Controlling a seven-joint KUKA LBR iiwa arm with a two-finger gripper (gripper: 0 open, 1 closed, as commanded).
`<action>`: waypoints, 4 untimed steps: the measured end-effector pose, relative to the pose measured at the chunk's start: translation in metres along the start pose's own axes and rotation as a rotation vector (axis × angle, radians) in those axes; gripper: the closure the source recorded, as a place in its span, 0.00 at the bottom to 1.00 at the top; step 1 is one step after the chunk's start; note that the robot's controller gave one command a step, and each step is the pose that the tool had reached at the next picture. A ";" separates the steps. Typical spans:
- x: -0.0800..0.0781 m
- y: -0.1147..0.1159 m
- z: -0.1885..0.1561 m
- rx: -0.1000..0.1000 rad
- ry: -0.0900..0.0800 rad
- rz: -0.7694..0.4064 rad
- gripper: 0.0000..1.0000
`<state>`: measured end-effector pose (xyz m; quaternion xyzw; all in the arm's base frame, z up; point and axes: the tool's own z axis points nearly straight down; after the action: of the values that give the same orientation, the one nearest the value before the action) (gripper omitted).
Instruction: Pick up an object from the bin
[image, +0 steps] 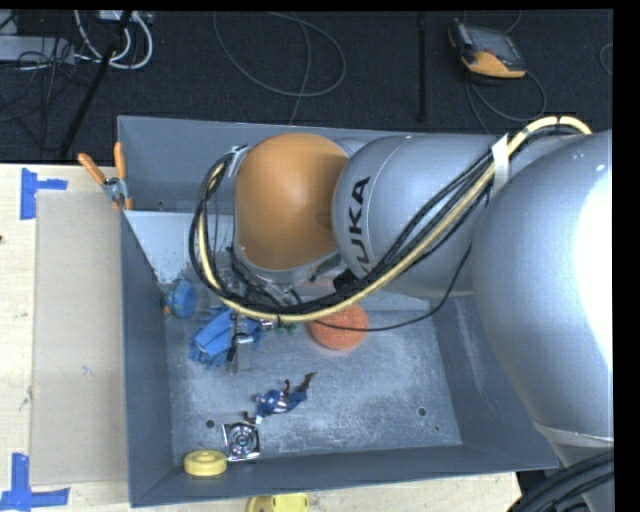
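Quick tally of the bin (400, 390), going left to right. Blue stuff: 3 pcs, all different. That's 1 small round blue piece (182, 298) at upper left, 1 bigger angular blue block (213, 338) just below it, and 1 tiny blue-and-dark bit (278, 400) nr the front middle. Orange ball (340, 330): 1, partly hidden. Yellow disc (204, 462): 1, front-left corner. Shiny metal piece (241, 440): 1, right beside the disc. Total 6 loose items counted, no 2 of the same kind.
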<state>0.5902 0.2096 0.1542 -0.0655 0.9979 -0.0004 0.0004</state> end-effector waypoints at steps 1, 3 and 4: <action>-0.013 -0.001 0.047 -0.002 0.000 -0.156 1.00; -0.013 -0.001 0.047 -0.002 0.001 -0.154 0.00; 0.019 -0.077 0.064 -0.001 0.001 -0.138 1.00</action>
<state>0.5811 0.1304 0.0900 -0.1340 0.9910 0.0002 -0.0001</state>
